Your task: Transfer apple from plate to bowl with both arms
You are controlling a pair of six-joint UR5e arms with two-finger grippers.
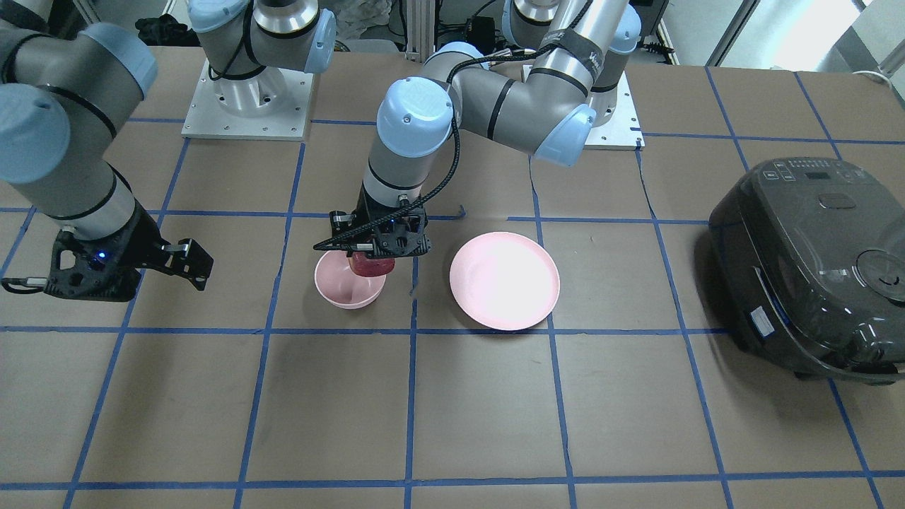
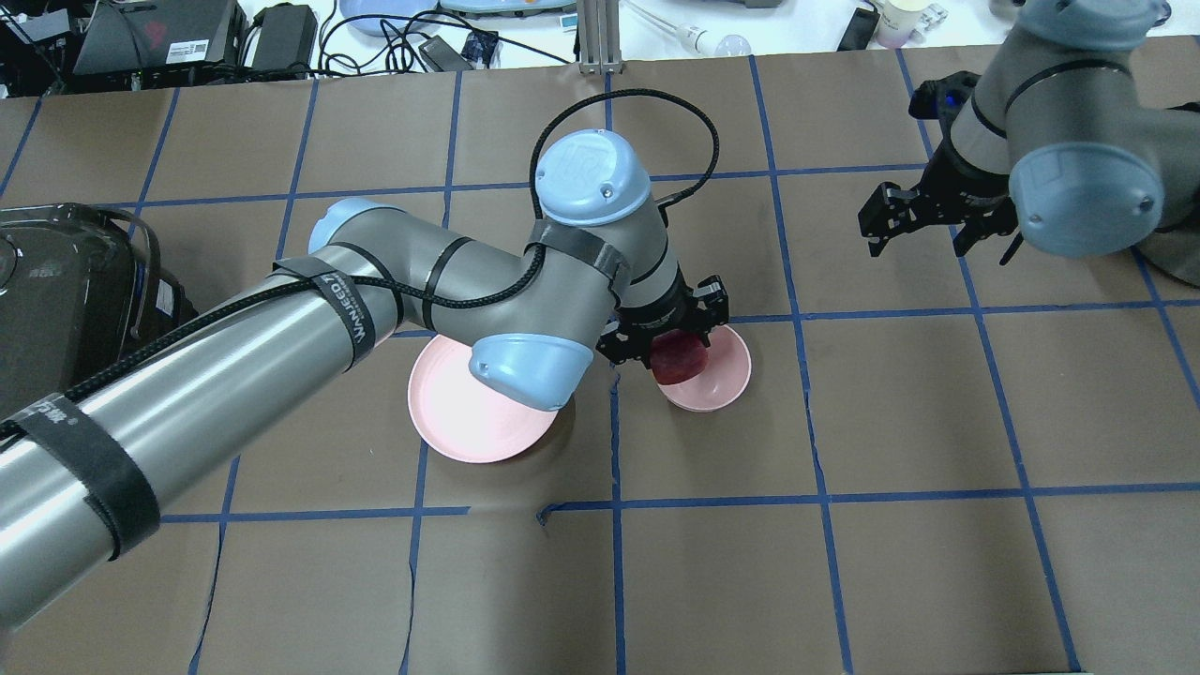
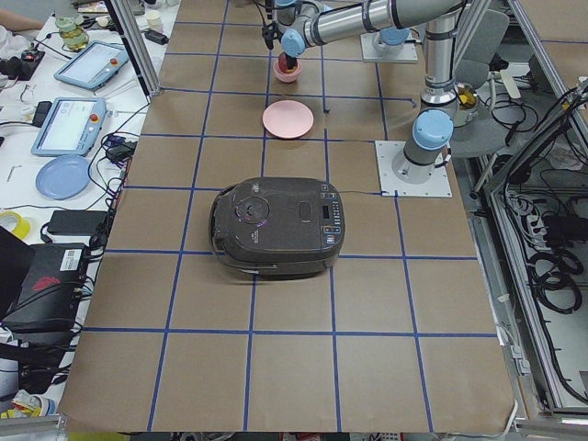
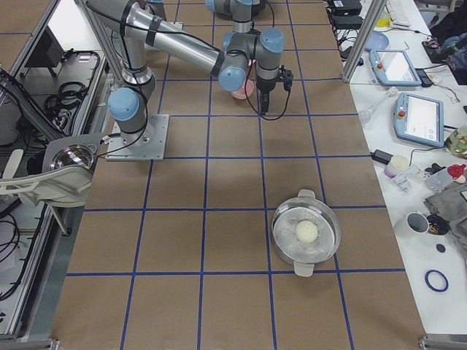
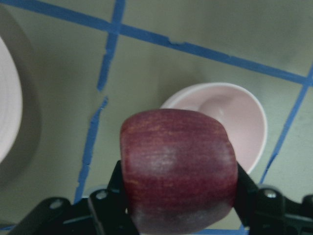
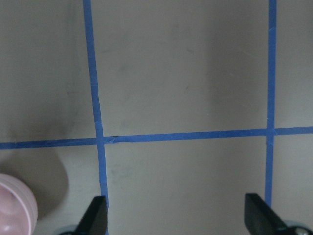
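My left gripper [image 1: 372,256] is shut on the dark red apple [image 1: 372,266] and holds it over the edge of the small deep pink bowl [image 1: 339,285]. In the overhead view the apple [image 2: 679,360] hangs above the bowl [image 2: 720,380] beside that gripper [image 2: 667,345]. The left wrist view shows the apple [image 5: 178,169] between the fingers, above the bowl [image 5: 242,122]. The wide pink plate [image 1: 503,280] lies empty beside the bowl; part of it [image 2: 459,417] is hidden by my left arm in the overhead view. My right gripper [image 1: 189,263] is open and empty, well away from the bowl [image 2: 923,220].
A black rice cooker [image 1: 813,265] stands at the table's end on my left side. A steel pot [image 4: 305,233] with a pale knob on its lid sits far on my right side. Blue tape lines grid the brown table.
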